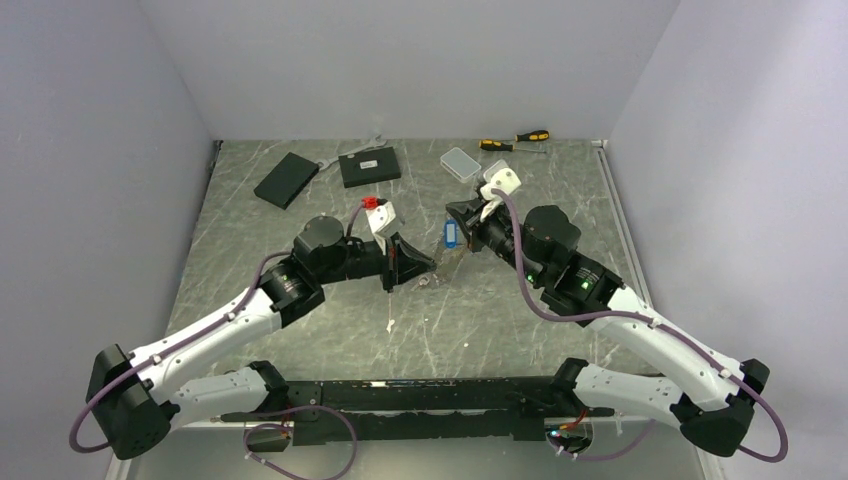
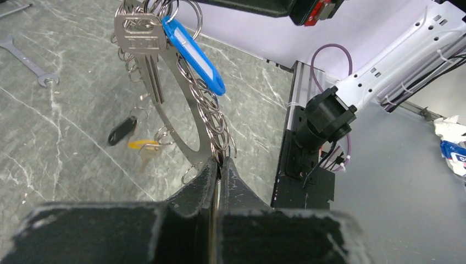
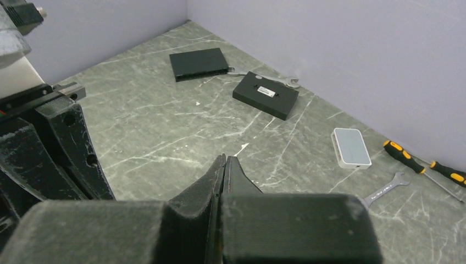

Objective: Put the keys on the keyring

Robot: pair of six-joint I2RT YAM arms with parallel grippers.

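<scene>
My left claw (image 2: 218, 165) is pressed together on the lower end of the keyring (image 2: 207, 107) — the thin metal sits right between the two fingertips. From this pinch the keyring goes up and to the left in my left wrist view. So its long axis stands steep, with the lower end at the claw and the upper end at the top edge of the picture. It is lifted above the surface (image 2: 66, 110), not lying on it.

Near the upper end hangs a silver key (image 2: 136, 32), with its blade pointing down along the loop. Beside it is a blue tag (image 2: 193, 50), slanted down to the right. Lower and more to the left I see a black tag (image 2: 122, 131) and a yellow tag (image 2: 142, 144). Both are blurred, and I cannot tell if they hang from the keyring or lie on the surface.

My right claw (image 3: 225, 162) is pressed together too. In its own view no metal shows between the tips, so I cannot tell whether it holds the upper end. From above, the keyring is in the middle of the surface between both claws — the blue tag is at the end nearer the right one.

At the far side lie two black boxes (image 3: 199, 63), a clear box (image 3: 351, 147), two screwdrivers (image 3: 404, 155) and two wrenches (image 3: 387, 187), all well apart from the keyring.
</scene>
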